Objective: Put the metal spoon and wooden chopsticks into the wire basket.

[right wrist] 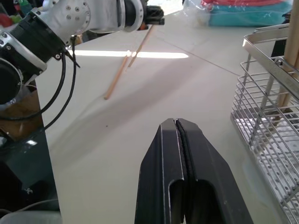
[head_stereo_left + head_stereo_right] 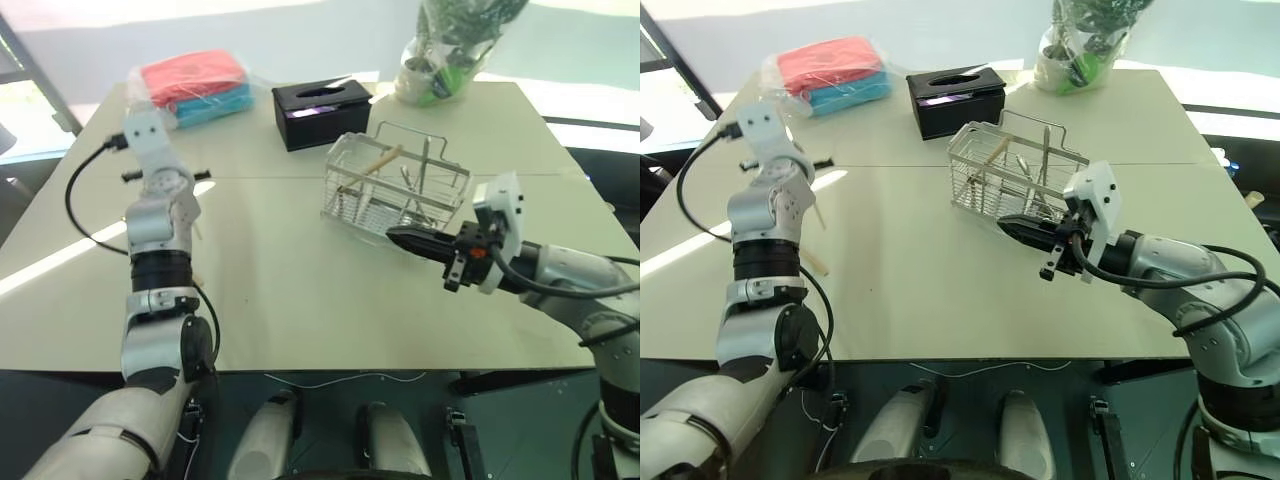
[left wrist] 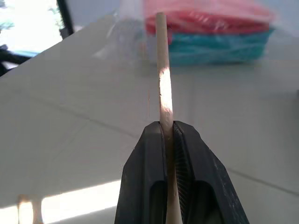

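The pale counter (image 2: 300,280) carries everything. At its far side lie a stack of red and teal cloths in clear wrap (image 2: 197,82), a black tissue box (image 2: 321,111) and a clear bag of green items (image 2: 447,45). Toward the right of the middle stands the wire basket (image 2: 395,185), upright, with a wooden-handled utensil (image 2: 379,160) leaning inside it and thin metal cutlery among its wires; whether the metal spoon is one of these cannot be told. The right end effector (image 2: 405,238), fingers pressed together and empty, hovers just beside the basket's near side. The left end effector (image 3: 169,135) is raised above the counter's left part and clamped narrow on one of the wooden chopsticks (image 3: 163,84), which slants down from the fingers in the right wrist view. The other chopstick (image 1: 117,77) lies on the counter just beside it.
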